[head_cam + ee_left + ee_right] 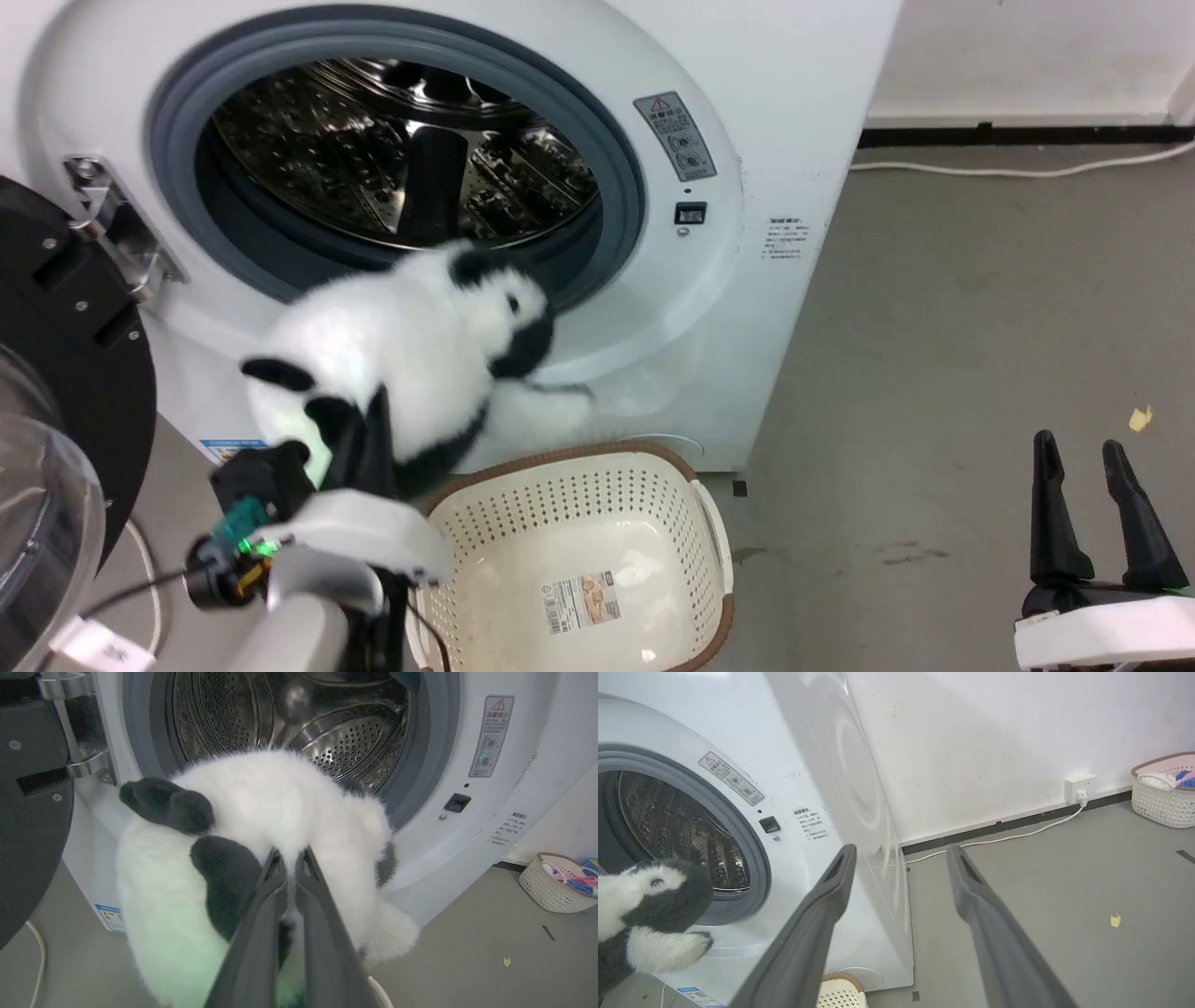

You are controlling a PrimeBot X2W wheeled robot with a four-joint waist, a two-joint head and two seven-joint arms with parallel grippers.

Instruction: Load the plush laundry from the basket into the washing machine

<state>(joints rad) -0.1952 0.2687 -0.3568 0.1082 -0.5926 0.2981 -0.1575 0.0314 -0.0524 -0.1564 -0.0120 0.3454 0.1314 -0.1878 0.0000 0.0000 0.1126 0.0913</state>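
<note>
The plush laundry (411, 355), a fluffy white and black panda, hangs in the air in front of the washing machine's (775, 112) open porthole, above the basket's far left rim. My left gripper (369, 420) is shut on the panda's back, its fingers (261, 905) pinching white fur in the left wrist view. The panda (280, 812) hides the lower part of the steel drum (355, 742). The cream basket (579, 523) stands on the floor below with just a label in it. My right gripper (1088, 457) stands open at the lower right over bare floor. The panda's head (654, 896) shows beside the gasket.
The washer's black-rimmed clear door (56, 373) is swung open at the left. A white cable (1027, 168) runs along the back wall. A second basket with clothes (1164, 788) stands far off by the wall. A yellow scrap (1139, 418) lies on the grey floor.
</note>
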